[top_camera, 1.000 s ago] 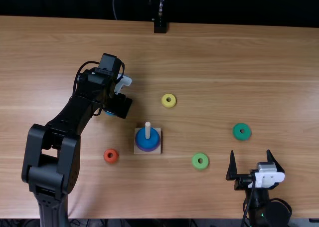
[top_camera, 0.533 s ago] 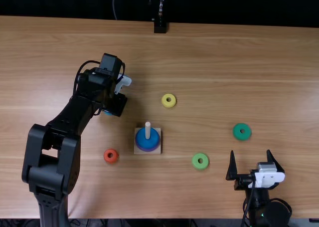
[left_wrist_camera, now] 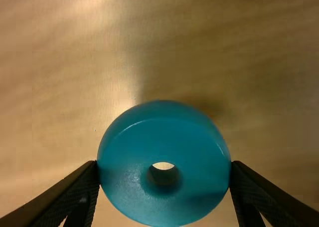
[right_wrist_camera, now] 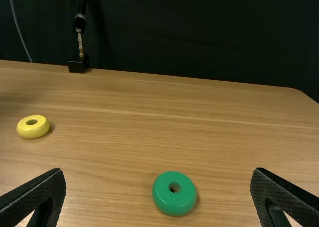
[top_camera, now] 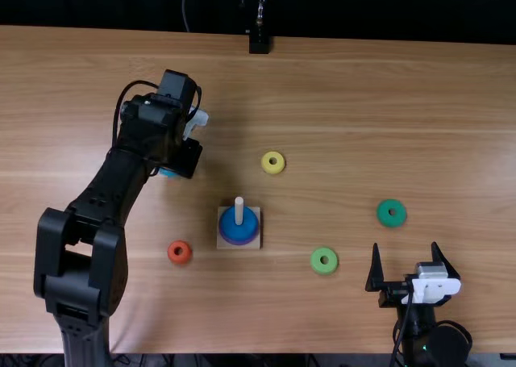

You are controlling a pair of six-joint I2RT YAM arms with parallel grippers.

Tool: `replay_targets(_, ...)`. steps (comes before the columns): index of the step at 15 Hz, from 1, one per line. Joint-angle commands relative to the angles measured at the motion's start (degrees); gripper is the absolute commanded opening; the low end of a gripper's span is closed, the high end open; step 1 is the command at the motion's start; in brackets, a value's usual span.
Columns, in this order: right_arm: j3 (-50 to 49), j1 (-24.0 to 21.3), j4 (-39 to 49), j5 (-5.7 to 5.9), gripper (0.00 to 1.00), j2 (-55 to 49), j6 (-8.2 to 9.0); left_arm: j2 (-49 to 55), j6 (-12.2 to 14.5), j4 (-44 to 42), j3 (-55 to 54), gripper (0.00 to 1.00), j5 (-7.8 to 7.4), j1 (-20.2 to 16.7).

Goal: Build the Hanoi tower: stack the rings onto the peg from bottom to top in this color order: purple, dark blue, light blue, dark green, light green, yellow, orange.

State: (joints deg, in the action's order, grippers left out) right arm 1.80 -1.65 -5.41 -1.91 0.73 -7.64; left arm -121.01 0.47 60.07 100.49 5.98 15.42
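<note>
Left of the middle in the top view is my left gripper (top_camera: 185, 156), with an edge of the light blue ring (top_camera: 168, 173) showing below it. In the left wrist view my left gripper (left_wrist_camera: 164, 163) is shut on the light blue ring (left_wrist_camera: 130, 179), held above the wood. The peg (top_camera: 239, 209) stands upright on its square base (top_camera: 253, 243), nearer the front, with the dark blue ring (top_camera: 229, 227) over the purple ring (top_camera: 240, 242). My right gripper (top_camera: 405, 248) rests at the front right; in the right wrist view that gripper (right_wrist_camera: 158, 171) is open, holding nothing.
Loose on the table (top_camera: 339, 85) lie the yellow ring (top_camera: 266, 167) beyond the peg, the orange ring (top_camera: 172, 258) left of its base, the light green ring (top_camera: 316, 267) to its right, and the dark green ring (top_camera: 384, 218) farther right. A black stand (top_camera: 259, 43) is at the far edge.
My left gripper has risen a little, and the light blue ring has gone with it. The right arm, the peg and the other rings have stayed put.
</note>
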Motion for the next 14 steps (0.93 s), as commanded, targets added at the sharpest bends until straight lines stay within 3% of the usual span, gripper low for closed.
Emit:
replay_targets(1, -0.9, -0.2, -0.8, 0.65, 1.0, -0.7, -0.17, 4.6, -5.8, 2.7, 4.2, 0.0, 0.24, 1.4)
replay_targets(3, -0.9, -0.2, -0.8, 0.75, 1.0, -0.7, -0.06, 7.3, -8.2, 6.4, 8.0, 0.0, -0.07, 2.5)
replay_targets(6, -0.9, -0.1, -0.8, 0.75, 1.0, -0.7, -0.06, 11.2, -13.8, 11.6, 10.6, 0.0, -0.18, 4.6)
replay_targets(9, -0.9, -0.1, -0.8, 0.65, 1.0, -0.7, -0.06, 13.9, -16.6, 18.1, 13.5, 0.0, -0.28, 8.0)
replay_targets(14, -0.9, -0.1, -0.8, 0.65, 1.0, -0.7, -0.06, 16.3, -22.4, 19.9, 14.6, 0.0, -0.28, 14.5)
